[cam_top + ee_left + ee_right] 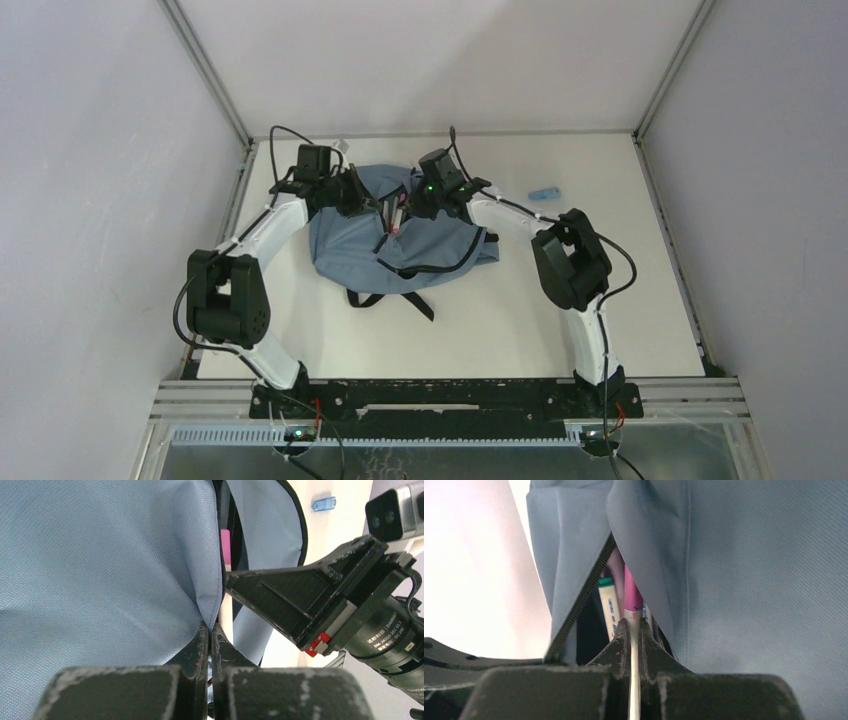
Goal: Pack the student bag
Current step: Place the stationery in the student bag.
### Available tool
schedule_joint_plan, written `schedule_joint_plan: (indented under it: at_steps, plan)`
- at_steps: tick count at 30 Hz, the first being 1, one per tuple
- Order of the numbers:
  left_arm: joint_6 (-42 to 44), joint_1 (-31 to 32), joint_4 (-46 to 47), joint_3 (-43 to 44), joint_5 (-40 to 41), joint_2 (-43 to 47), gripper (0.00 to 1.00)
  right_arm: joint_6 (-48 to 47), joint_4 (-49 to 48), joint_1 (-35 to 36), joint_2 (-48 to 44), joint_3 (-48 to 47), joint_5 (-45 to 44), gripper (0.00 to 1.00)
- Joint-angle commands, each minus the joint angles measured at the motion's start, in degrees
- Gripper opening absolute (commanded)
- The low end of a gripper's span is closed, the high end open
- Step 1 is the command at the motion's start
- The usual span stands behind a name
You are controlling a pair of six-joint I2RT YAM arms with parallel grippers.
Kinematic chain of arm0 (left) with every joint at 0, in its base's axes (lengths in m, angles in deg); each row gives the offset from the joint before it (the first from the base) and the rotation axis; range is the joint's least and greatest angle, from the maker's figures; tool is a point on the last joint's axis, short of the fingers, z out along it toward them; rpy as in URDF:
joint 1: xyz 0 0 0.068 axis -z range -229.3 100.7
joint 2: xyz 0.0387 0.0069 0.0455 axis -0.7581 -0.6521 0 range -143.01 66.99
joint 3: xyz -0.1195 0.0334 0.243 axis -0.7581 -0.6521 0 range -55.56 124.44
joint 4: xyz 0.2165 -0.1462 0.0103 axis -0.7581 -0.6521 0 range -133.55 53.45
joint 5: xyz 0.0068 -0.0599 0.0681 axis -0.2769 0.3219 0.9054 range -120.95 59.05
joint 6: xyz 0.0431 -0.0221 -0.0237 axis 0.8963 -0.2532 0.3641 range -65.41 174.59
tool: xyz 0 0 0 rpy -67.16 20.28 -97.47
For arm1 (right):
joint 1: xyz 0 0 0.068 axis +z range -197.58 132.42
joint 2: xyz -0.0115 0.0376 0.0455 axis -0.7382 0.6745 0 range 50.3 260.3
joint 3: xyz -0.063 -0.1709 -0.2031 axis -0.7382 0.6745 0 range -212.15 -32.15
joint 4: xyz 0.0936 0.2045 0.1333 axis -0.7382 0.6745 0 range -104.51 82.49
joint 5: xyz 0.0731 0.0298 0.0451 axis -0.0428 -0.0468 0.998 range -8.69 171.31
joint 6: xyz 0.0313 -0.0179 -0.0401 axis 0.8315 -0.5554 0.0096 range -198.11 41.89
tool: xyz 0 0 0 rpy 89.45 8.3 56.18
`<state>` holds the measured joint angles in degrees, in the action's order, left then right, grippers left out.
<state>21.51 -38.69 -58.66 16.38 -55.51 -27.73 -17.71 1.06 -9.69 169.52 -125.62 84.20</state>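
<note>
Both arms rise from the near edge of the white tabletop (500,330) and bend inward toward the student bag (400,250). The bag lies at the middle of the tabletop, between the two forearms. Its black straps (415,300) trail off its near side toward the arm bases. The blue-grey body lies slumped and creased, with a dark zip line curving across its near half.

Both claws meet at the bag's far end, where the opening gapes. The left claw (210,628) is on the bag's left side. Its fingers are pressed together on a fold of the bag's fabric just beside the zip edge (579,612), pinching the cloth between them. The right claw (633,626) comes in from the bag's right side. Its fingers are clamped on a pink-capped pen (631,592): the pale shaft runs between the fingers and the pink cap pokes past their tips into the opening. Just left of that pen, inside the bag, stands a green-capped marker (607,600) with a white barrel. In the left wrist view the tips of the right claw sit right at the bag's opening, close to the pinched fold.

Beyond the bag's far right corner, well apart from it, a small blue object (545,192) lies on the bare tabletop. It is too small to identify.
</note>
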Motion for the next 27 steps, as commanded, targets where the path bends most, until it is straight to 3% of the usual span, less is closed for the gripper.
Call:
schedule_joint_plan:
  at_steps: [1,5,6,8,10,11,17,22,23,25,27]
  plan:
    - [0.36,-0.15,2.22,-0.88,-4.16,3.41,0.00,3.03,1.10,-0.19,2.16,-7.03,0.24,0.00]
    - [0.17,-0.06,2.51,-0.92,-4.37,3.26,0.00,2.50,5.01,-0.10,7.18,-14.54,1.34,0.00]
    - [0.20,-0.06,2.55,-0.93,-4.40,3.36,0.00,1.84,5.95,-0.16,8.41,-16.58,2.31,0.05]
    - [0.25,-0.06,2.49,-0.94,-4.49,3.48,0.00,0.07,6.29,-0.05,9.06,-18.18,3.72,0.25]
    - [0.49,-0.06,2.48,-0.93,-4.37,3.70,0.00,-2.71,5.66,0.70,6.65,-16.95,1.71,0.52]
    - [0.64,-0.06,2.48,-0.93,-4.34,3.68,0.00,-4.55,5.08,1.21,4.45,-15.73,0.50,0.58]
    - [0.14,-0.06,2.57,-0.50,-4.49,2.87,0.00,-14.34,1.31,0.63,-7.19,-6.32,-2.19,0.56]
    - [-0.37,-0.06,3.09,-0.58,-4.40,2.83,0.00,-21.55,-2.47,-1.90,-20.16,6.31,-17.49,0.54]
    - [-0.47,-0.06,3.02,-0.50,-4.49,2.79,0.00,-21.76,-0.36,-3.60,-21.43,7.52,-21.88,0.55]
    - [-0.64,-0.06,3.35,-0.76,-4.76,2.77,0.00,-19.16,5.58,-7.45,-22.09,9.29,-29.74,0.69]
    - [-1.18,-0.06,4.06,-1.13,-5.29,2.69,0.00,-15.95,11.69,-12.39,-20.38,9.17,-31.76,0.73]
